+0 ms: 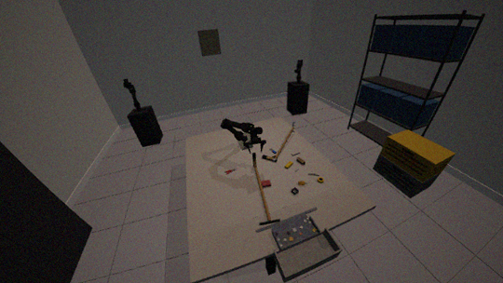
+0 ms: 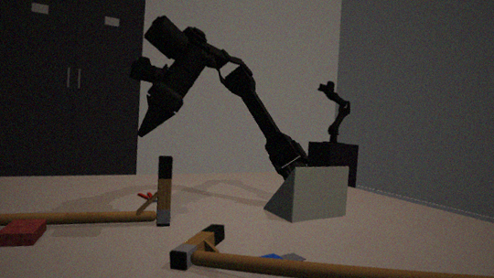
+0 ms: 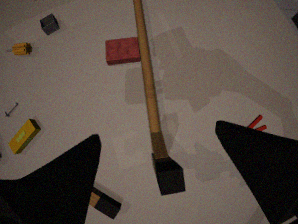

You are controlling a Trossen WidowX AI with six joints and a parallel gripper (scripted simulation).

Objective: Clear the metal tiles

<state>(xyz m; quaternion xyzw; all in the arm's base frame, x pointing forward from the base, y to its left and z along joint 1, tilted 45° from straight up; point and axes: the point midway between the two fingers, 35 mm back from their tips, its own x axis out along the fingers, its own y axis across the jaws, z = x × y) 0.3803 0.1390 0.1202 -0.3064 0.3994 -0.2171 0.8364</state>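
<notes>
Tiled floor w/ a pale surface (image 1: 217, 208) (image 2: 111, 257) (image 3: 60, 90) on it, where the long scraper (image 1: 261, 190) (image 2: 92, 216) (image 3: 149, 90) is laid w/ its grip end near the arm & its blade by the bench plate (image 1: 285, 230), prob. so tiles can be pushed straight into the catch box (image 1: 309, 258). The fingers (image 1: 255, 149) (image 2: 141, 133) are spread wide above the grip, nothing held; 1 grasp is presumably next, w/ 0 tiles seen in the box.
</notes>
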